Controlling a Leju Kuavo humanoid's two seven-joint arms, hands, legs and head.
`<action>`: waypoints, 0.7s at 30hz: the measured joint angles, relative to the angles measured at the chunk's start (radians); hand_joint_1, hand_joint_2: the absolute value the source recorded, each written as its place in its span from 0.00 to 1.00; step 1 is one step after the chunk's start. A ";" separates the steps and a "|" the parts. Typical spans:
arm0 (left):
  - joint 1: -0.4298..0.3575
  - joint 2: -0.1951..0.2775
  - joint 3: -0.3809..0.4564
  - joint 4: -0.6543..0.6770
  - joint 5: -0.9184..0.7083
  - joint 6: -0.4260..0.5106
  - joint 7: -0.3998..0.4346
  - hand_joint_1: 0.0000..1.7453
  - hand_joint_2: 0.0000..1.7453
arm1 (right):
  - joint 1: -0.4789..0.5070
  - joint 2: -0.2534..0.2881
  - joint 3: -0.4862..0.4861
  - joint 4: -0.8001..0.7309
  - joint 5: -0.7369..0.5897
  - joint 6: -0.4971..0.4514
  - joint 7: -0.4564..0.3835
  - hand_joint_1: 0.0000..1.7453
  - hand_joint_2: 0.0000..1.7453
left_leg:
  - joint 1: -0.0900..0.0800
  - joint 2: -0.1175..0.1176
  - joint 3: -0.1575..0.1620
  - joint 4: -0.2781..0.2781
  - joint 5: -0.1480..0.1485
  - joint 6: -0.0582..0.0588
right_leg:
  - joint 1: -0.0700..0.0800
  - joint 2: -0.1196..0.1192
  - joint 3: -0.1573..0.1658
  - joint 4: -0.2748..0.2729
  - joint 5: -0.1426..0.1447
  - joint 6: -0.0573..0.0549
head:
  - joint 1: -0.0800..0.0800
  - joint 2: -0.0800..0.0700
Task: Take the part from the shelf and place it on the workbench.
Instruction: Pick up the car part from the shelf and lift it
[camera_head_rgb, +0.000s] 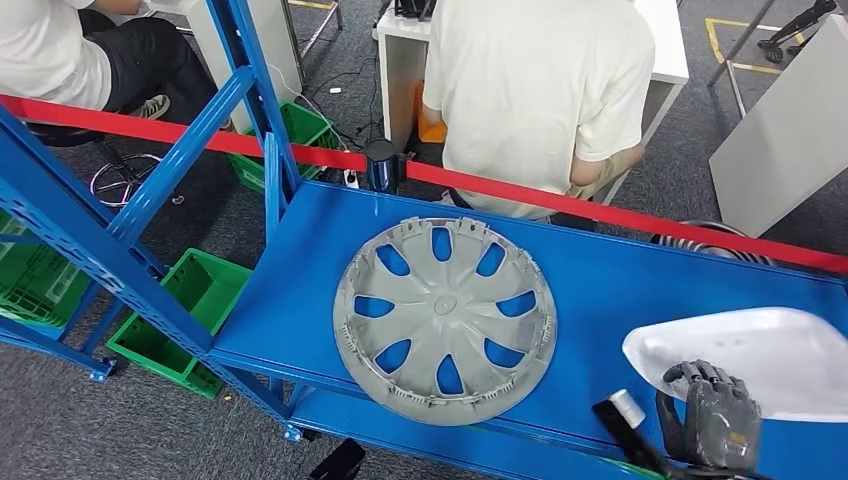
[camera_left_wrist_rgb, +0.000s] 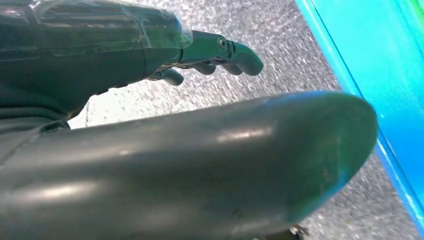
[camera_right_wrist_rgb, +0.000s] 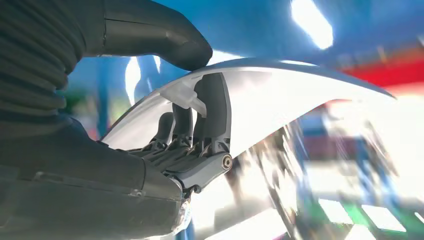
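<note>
Hubcap on blue shelf, right robot hand gripping white part

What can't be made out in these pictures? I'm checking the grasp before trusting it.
- Right hand on the white part: the head view's bottom edge cuts the hand off.
- Right wrist view: everything behind the white part is blurred, so what lies below it is unclear.
- Left hand: a dark rounded body fills the foreground, and the fingers' far side is hidden.
- Seated person: cut off by the head view's top edge.
</note>
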 joint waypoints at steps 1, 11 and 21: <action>0.000 0.000 0.000 0.000 0.006 -0.011 -0.011 0.00 0.00 | 0.014 0.000 -0.012 -0.038 0.083 0.020 0.018 1.00 1.00 | 0.000 0.000 0.000 -0.001 0.000 0.000 | 0.000 0.000 0.000 0.000 0.000 0.000 | 0.000 0.000; -0.009 -0.005 0.001 0.000 -0.010 0.003 -0.127 0.00 1.00 | -0.016 -0.083 -0.040 -0.449 0.350 0.359 0.101 1.00 1.00 | 0.000 0.006 0.001 -0.001 0.000 0.000 | 0.000 0.006 -0.002 0.001 0.001 0.000 | 0.000 0.000; -0.009 -0.007 0.001 0.000 -0.010 -0.006 -0.132 0.00 1.00 | -0.055 -0.131 -0.047 -0.704 0.369 0.350 0.101 1.00 1.00 | 0.000 0.004 0.000 -0.002 0.000 0.000 | 0.000 0.006 -0.003 0.001 0.000 0.000 | 0.000 0.000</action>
